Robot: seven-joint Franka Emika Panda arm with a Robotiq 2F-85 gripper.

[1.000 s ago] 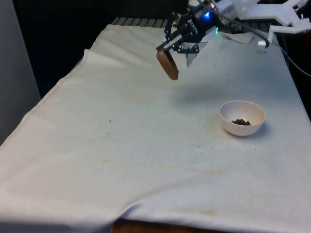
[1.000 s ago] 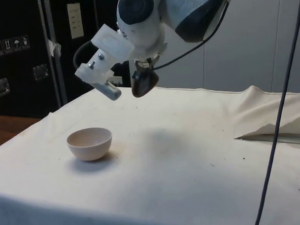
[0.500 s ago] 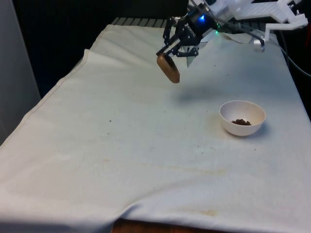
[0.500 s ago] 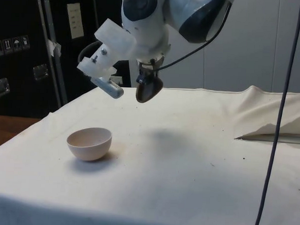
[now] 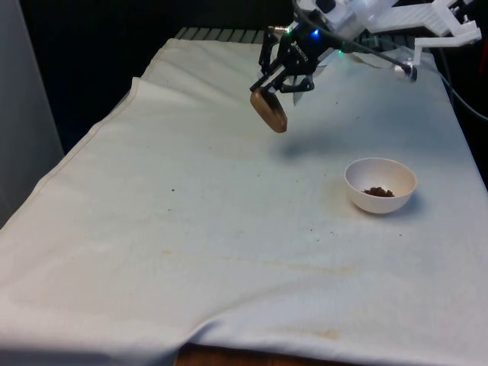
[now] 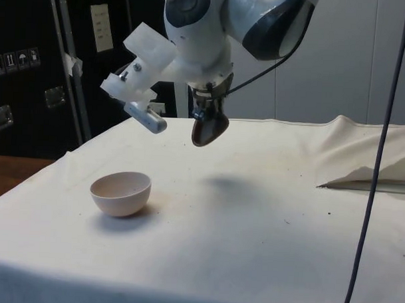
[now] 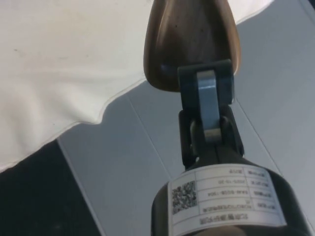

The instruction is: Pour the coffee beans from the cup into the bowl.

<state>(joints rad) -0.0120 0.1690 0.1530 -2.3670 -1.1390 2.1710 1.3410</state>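
Front view: the gripper (image 5: 276,81) pinches a brown cup (image 5: 269,110) by its rim and holds it tilted in the air above the white cloth (image 5: 191,229). The white bowl (image 5: 380,184) sits well apart toward the front view's right, with coffee beans (image 5: 378,191) lying in its bottom. Judgement: the pour appears done, and the cup is held clear of the bowl for setting down elsewhere. The arm reaches in low from the front view's upper right, wrist angled downward.

Side view: the cup (image 6: 209,128) hangs high over the cloth (image 6: 253,220), the bowl (image 6: 120,192) near but off to one side. The arm is bent sharply over, gripper (image 6: 206,112) pointing down.

Wrist view: one finger (image 7: 206,103) lies across the cup (image 7: 189,39) wall, consistent with a rim grip.
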